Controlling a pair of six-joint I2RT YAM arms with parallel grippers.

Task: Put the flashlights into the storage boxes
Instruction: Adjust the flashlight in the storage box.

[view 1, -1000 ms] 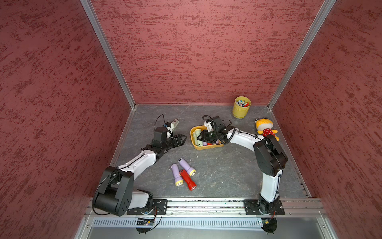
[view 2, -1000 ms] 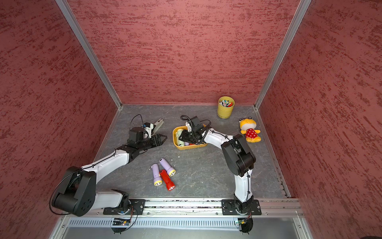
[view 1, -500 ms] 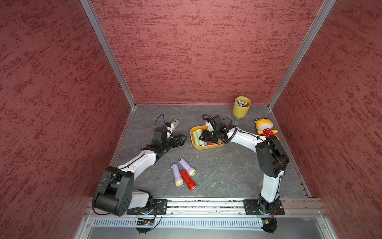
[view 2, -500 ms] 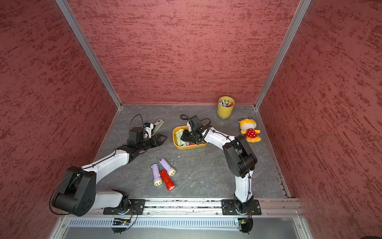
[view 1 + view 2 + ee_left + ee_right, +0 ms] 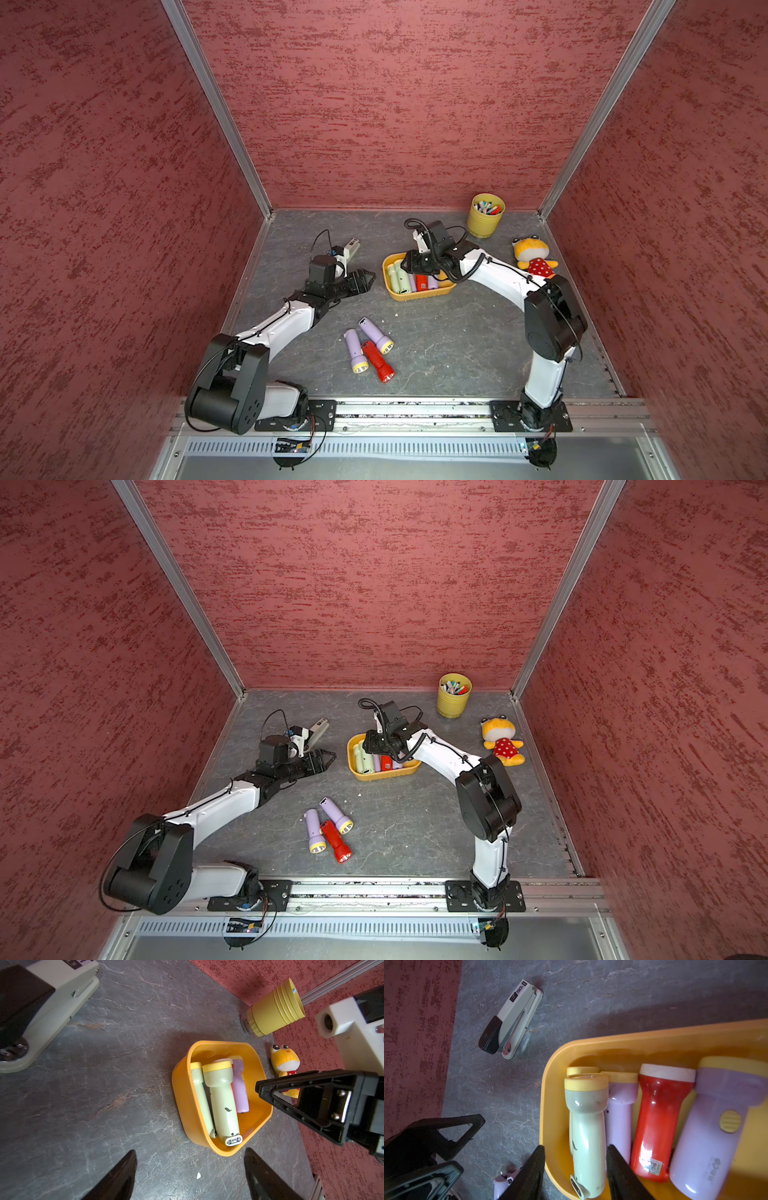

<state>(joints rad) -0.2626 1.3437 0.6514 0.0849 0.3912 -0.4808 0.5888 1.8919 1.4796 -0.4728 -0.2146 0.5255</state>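
Left gripper (image 5: 366, 275) and right gripper (image 5: 409, 264) both work beyond the nearest things on the grey surface (image 5: 457, 340). Closest to the front rail, three loose flashlights lie in a tight cluster, heads toward the rail: a lilac flashlight (image 5: 355, 351), a second lilac flashlight (image 5: 376, 334), and a red flashlight (image 5: 378, 360) with its tail wedged between them.

Farther in, the left gripper hangs low over bare surface. Its jaws are wide with nothing between them, and it points at the orange-yellow tray (image 5: 419, 296), just short of it. In the left wrist view the tray's corner (image 5: 182, 1095) lies between the two dark fingers (image 5: 128, 1167).

The tray holds five flashlights side by side, tails toward the rail. An upper pale green flashlight (image 5: 587, 1126) rests on a lower pale green flashlight (image 5: 582, 1070) against the wall on the left arm's side. Next come a tray lilac flashlight (image 5: 620, 1109), a tray red flashlight (image 5: 658, 1113) and a large lilac flashlight (image 5: 716, 1126).

The right gripper is over that same end of the tray. Its jaws are narrowly parted astride the upper pale green flashlight's handle. A gap shows on one side, and one finger (image 5: 533, 1167) is over the tray wall.

Behind the left gripper lies a grey-white stapler (image 5: 351, 248). Toward the right wall lies a plush toy (image 5: 532, 257), and a yellow cup (image 5: 486, 216) of pens stands by the back wall.
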